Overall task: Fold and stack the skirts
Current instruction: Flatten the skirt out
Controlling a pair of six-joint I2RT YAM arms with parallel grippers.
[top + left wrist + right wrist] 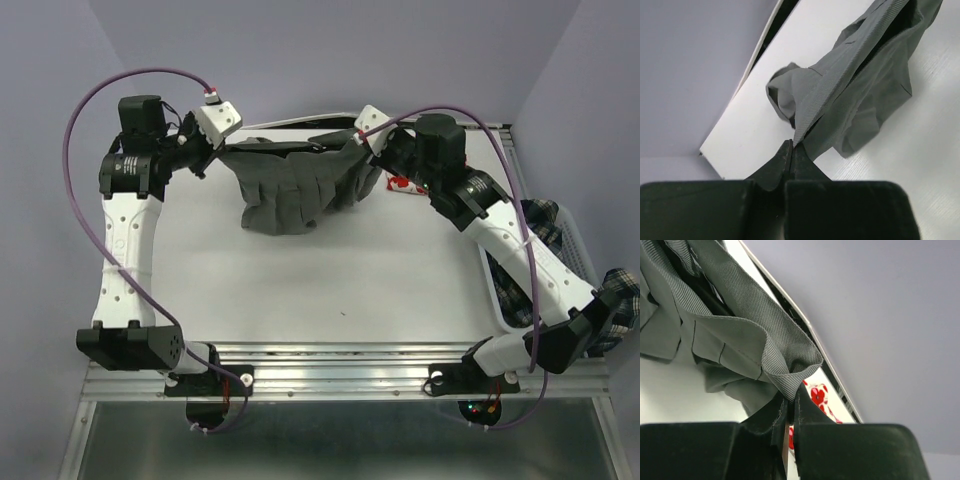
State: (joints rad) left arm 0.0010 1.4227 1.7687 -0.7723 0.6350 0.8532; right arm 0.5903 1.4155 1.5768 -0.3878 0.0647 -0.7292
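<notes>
Grey skirt (290, 190) hung over the white table (330, 285), left claw (216, 148) clamped on one waistband end, right claw (360, 143) clamped on the other

Legible text: none, all 3 views.
No word, no., brand or sign can be read on anything. Black joint housing on left arm (130, 172) carries a small pale mark, too small to make out. Red marks on the white skirt (816, 394) are blotchy print, not letters. Grey skirt (860, 100) seen close in both wrist cams shows ribbed weave only.
</notes>
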